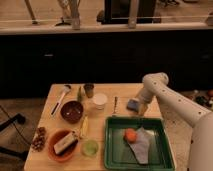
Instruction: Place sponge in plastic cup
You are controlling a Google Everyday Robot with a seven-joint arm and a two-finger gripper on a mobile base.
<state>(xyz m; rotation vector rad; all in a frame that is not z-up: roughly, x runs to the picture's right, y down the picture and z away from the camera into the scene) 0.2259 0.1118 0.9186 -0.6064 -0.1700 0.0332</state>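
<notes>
Blue-grey sponge sits just past the green tray's far edge, right up against my gripper. Can't tell if I've actually got hold of it. The white cup, probably the target, is to the left of the sponge.

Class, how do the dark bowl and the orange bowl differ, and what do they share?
The dark bowl is maroon, the orange bowl orange. The orange bowl holds a tan block; the dark bowl shows none. The dark bowl sits farther back than the orange bowl. Both are round, upright, on the left of the table. The end effector is at the right, by the sponge.
</notes>
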